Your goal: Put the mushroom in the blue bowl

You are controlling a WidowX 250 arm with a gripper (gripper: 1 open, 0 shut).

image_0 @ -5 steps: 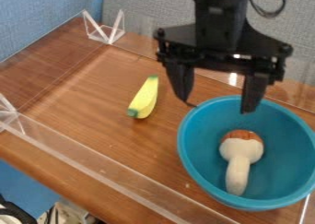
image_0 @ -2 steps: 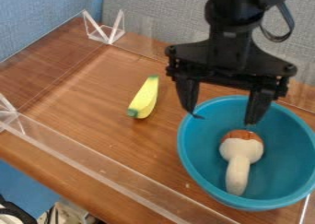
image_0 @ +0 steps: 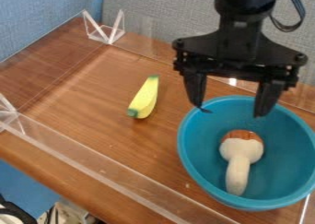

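The mushroom (image_0: 240, 157) lies inside the blue bowl (image_0: 201, 159), cream stem toward the front and brown-orange cap toward the back. The bowl stands at the front right of the wooden table. My gripper (image_0: 233, 103) hangs above the bowl's back rim, pointing down, its two black fingers (image_0: 201, 91) spread wide with nothing between them. The mushroom is well below and in front of the fingertips, apart from them.
A yellow-green banana toy (image_0: 144, 97) lies on the table (image_0: 74, 76) left of the bowl. Clear acrylic walls (image_0: 105, 27) edge the table at the back left and along the front. A grey wall stands behind.
The gripper has shifted right and slightly toward the bowl's back rim, still open. The mushroom and banana have not moved.
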